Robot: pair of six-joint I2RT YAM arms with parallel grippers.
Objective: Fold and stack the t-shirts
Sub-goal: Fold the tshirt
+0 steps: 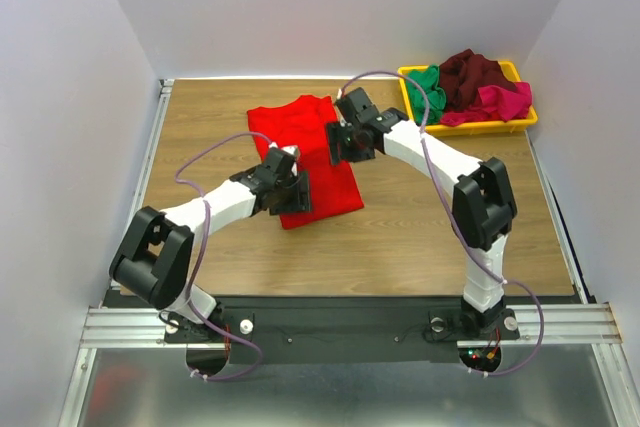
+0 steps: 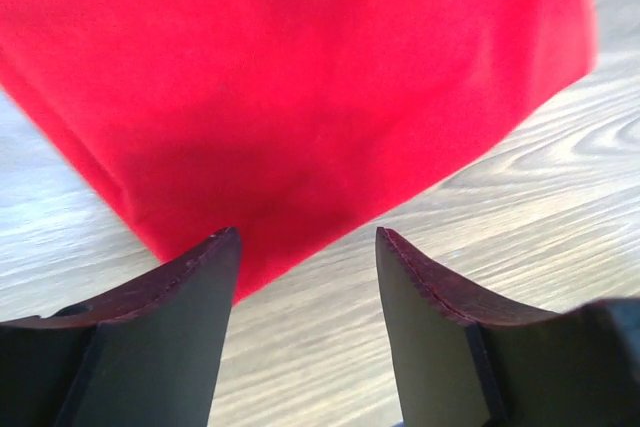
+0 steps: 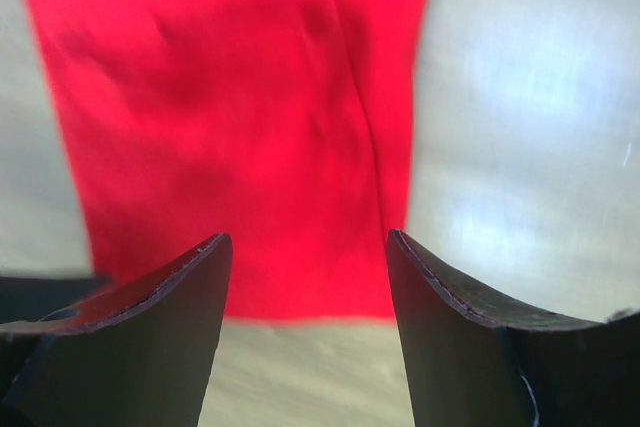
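A bright red t-shirt (image 1: pixel 290 132) lies folded into a long strip on the wooden table (image 1: pixel 420 237). My left gripper (image 1: pixel 293 195) is open and empty over the strip's near end; in the left wrist view the shirt's corner (image 2: pixel 300 77) lies just beyond the fingertips, with my gripper (image 2: pixel 307 247) above bare wood. My right gripper (image 1: pixel 340 143) is open and empty over the strip's far right side; in the right wrist view the shirt's edge (image 3: pixel 230 97) lies between and beyond the jaws of my gripper (image 3: pixel 308 247). Green (image 1: pixel 428 87), dark maroon (image 1: pixel 475 72) and magenta-pink (image 1: pixel 503 102) shirts lie crumpled in the tray.
A yellow plastic tray (image 1: pixel 520 125) stands at the far right corner of the table. White walls enclose the table at the left, back and right. Bare wood lies near the front and to the right of the red shirt.
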